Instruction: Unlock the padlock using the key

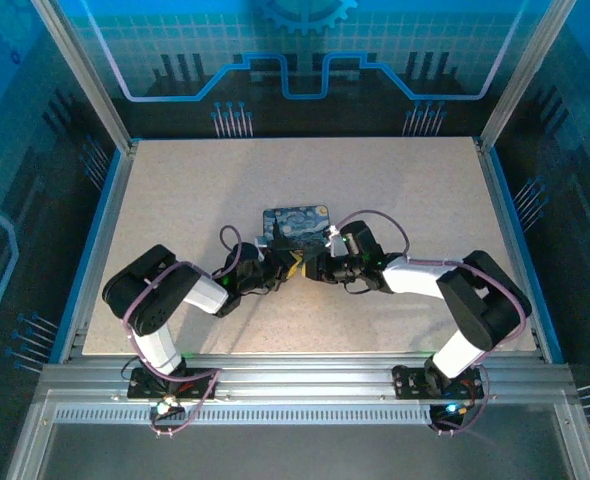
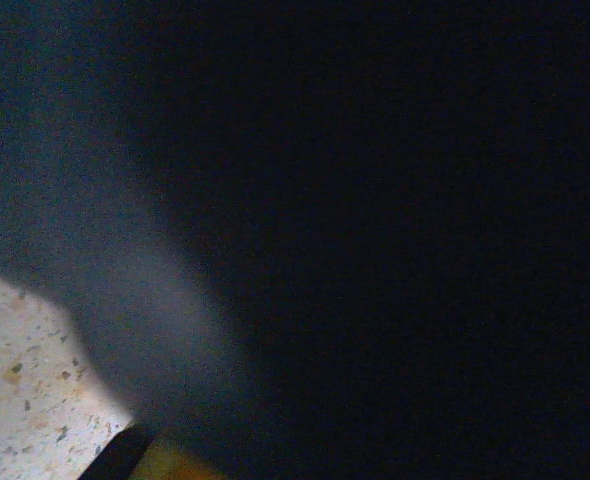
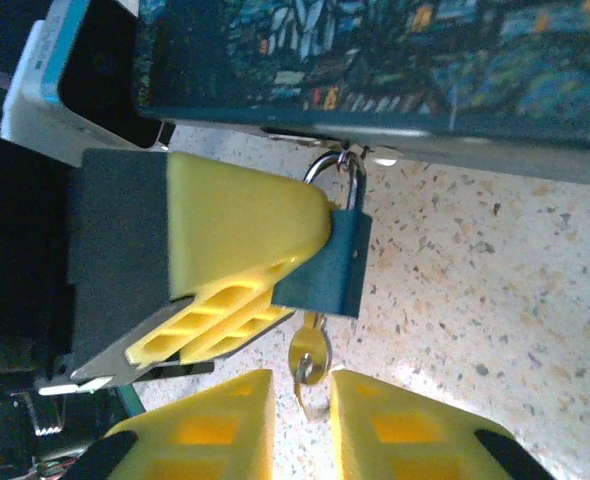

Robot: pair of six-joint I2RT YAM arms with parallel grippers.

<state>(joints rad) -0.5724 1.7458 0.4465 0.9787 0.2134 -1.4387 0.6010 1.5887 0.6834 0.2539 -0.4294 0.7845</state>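
The table [image 1: 175,200] was a pale, speckled slab, beige with dark flecks, lying in a cool blue light. Panels printed with circuit-like lines and a gear shape [image 1: 305,12] walled it in at the back and sides, metal posts stood at the far corners, and ribbed aluminium rails [image 1: 295,375] ran along the near edge where both arms were bolted.

Both arms reached inward and met near the middle of the table. Just beyond the two tips lay the dark blue box [image 1: 297,224] with its swirling starry print. The padlock [image 3: 325,270] hung by its shackle from a small metal fitting on the box's edge, straight ahead of the right end effector [image 3: 302,388]. The right end effector's yellow fingers stood apart with a narrow gap between them. The key [image 3: 310,352] sat in the bottom of the padlock, just ahead of that gap, and a thin ring from it trailed back between the fingertips without looking pinched.

The left end effector [image 1: 286,268] came in from the other side. One of its yellow fingers [image 3: 235,250] pressed against the side of the padlock. The pair was clamped on the padlock. The left wrist camera was almost wholly dark and blurred, apart from a patch of speckled table at its lower left corner
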